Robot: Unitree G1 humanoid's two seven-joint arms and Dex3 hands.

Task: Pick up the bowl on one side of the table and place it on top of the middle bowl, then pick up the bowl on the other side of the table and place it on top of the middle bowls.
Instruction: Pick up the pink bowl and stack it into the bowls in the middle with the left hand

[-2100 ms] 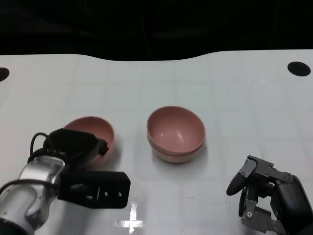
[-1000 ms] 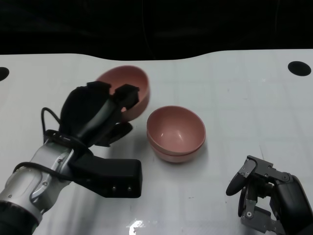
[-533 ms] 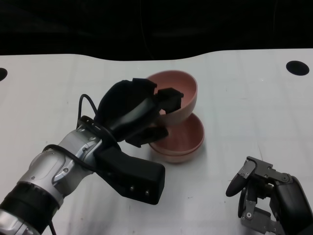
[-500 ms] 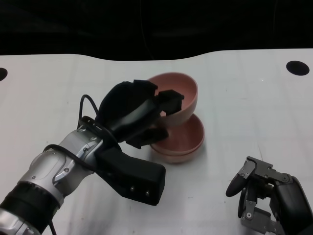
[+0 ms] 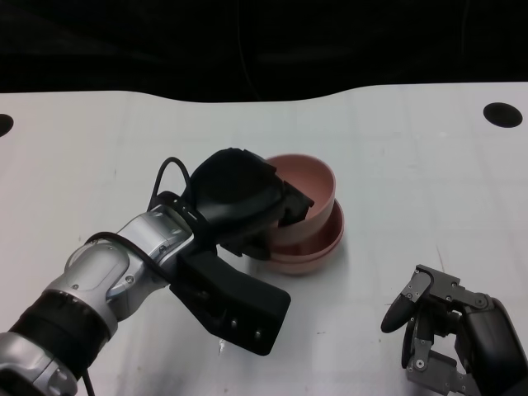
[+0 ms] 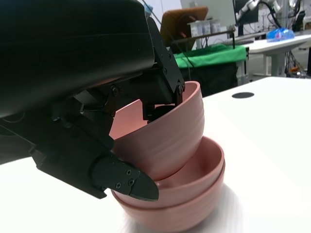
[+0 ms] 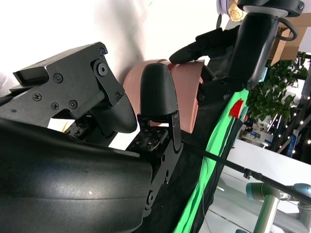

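Head view: the left hand (image 5: 243,198), black and many-fingered on a silver forearm, sits at centre frame and grips a pink, smooth, round plastic bowl (image 5: 309,186) by its near-left rim. That held bowl is tilted, with its opening turned toward the upper left of the frame, and its underside sits down inside the stack of two nested pink bowls (image 5: 318,247) standing on the white table (image 5: 429,173) at centre frame. The left wrist view confirms this: black fingers (image 6: 163,85) clamp over the rim of the held bowl (image 6: 165,133), whose base lies within the upper bowl of the stack (image 6: 194,194); whether it actually touches cannot be told.

The right hand (image 5: 450,334) rests at the lower right of the head view, well apart from the bowls, holding nothing, fingers closed together. In the right wrist view, its fingers (image 7: 158,90) stand closed, with a pink bowl (image 7: 192,92) visible beyond them.

A black round hole (image 5: 504,115) marks the table's upper right.
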